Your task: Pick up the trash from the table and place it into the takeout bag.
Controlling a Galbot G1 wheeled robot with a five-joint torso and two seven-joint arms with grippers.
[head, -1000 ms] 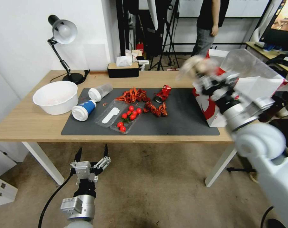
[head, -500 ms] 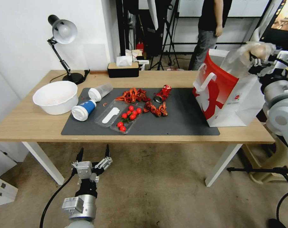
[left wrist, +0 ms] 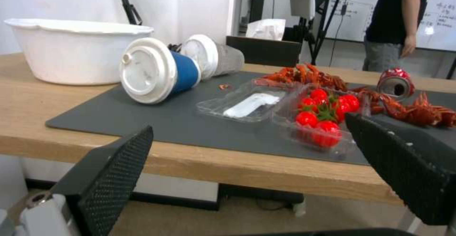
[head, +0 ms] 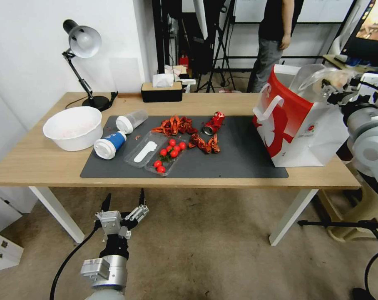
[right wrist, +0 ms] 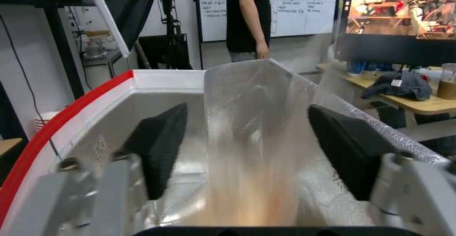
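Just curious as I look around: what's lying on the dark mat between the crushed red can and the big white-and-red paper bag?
Nothing: in the head view that stretch of dark grey mat between crushed red can and takeout bag is bare.

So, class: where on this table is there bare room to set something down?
Free: the dark mat between the crushed can and the takeout bag, and the wood along the front edge. Crowded: the mat's left half, around the cups and tomato tray.

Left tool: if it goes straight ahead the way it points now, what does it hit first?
Probably the tomato tray. The left tool hangs open, just above tabletop height, aimed over the table's front edge; the clear tray of tomatoes lies just beyond on the mat. Depth is unclear.
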